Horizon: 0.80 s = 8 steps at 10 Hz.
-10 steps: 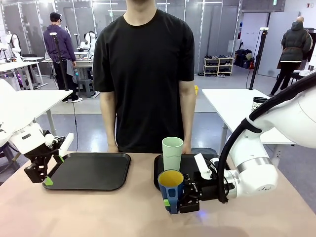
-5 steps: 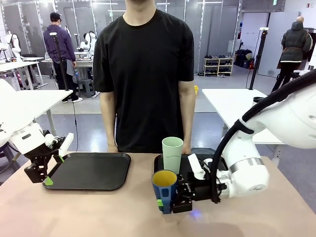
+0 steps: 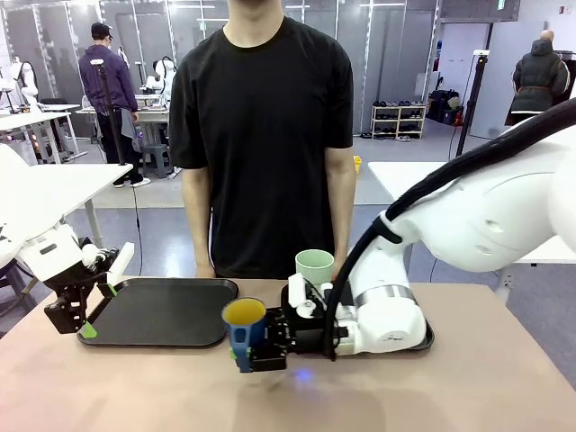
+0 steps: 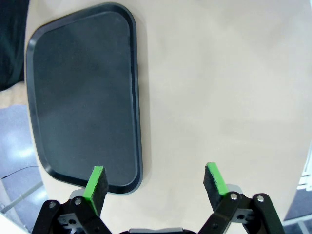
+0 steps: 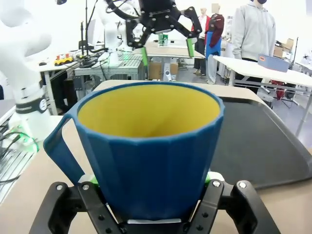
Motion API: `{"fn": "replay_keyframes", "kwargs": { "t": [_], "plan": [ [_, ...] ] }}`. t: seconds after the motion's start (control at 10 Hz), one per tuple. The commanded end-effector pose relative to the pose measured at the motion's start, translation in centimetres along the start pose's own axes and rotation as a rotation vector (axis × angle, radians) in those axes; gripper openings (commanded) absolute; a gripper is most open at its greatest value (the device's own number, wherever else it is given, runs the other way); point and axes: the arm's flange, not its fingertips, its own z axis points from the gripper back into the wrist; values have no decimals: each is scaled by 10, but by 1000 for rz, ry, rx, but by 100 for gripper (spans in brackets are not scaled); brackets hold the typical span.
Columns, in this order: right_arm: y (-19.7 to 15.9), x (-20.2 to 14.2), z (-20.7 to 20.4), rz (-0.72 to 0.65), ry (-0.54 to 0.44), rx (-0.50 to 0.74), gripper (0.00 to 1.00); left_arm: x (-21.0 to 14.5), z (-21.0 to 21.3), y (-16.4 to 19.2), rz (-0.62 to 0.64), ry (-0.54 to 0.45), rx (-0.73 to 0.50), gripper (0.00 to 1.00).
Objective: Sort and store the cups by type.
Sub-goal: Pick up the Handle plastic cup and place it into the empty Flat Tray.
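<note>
Front view: our right gripper (image 3: 255,346) clamps short dark blue handled mug with yellow inside (image 3: 244,329), upright, over table's near middle, just right of empty black tray (image 3: 162,310) at far-left. Tall pale mint-green plastic tumbler (image 3: 314,266) stands behind on second black tray (image 3: 425,338). Left gripper (image 3: 97,301) nearer empty tray.

Left wrist view: left gripper (image 4: 156,185) wide apart, holding nothing, over tray's (image 4: 83,92) edge.

Right wrist view: mug (image 5: 148,146) upright between closed fingers, tray (image 5: 261,146) beyond; path looks unobstructed.

Bare table (image 3: 162,387) lies open before the left tray (image 3: 162,310).
</note>
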Motion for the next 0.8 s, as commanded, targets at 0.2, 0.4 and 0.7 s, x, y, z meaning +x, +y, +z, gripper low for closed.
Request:
{"fn": "replay_keyframes", "kwargs": {
  "t": [0.2, 0.4, 0.7],
  "plan": [
    [-26, 3, -47, -12, -53, -74, 69, -1, -1, -2, -3, 23, 22, 100],
    [-39, 9, -64, -4, -94, -102, 69, -1, -1, -2, -3, 23, 22, 100],
    [-54, 6, -93, -25, -105, -155, 69, -1, -1, -2, -3, 23, 22, 100]
  ]
}}
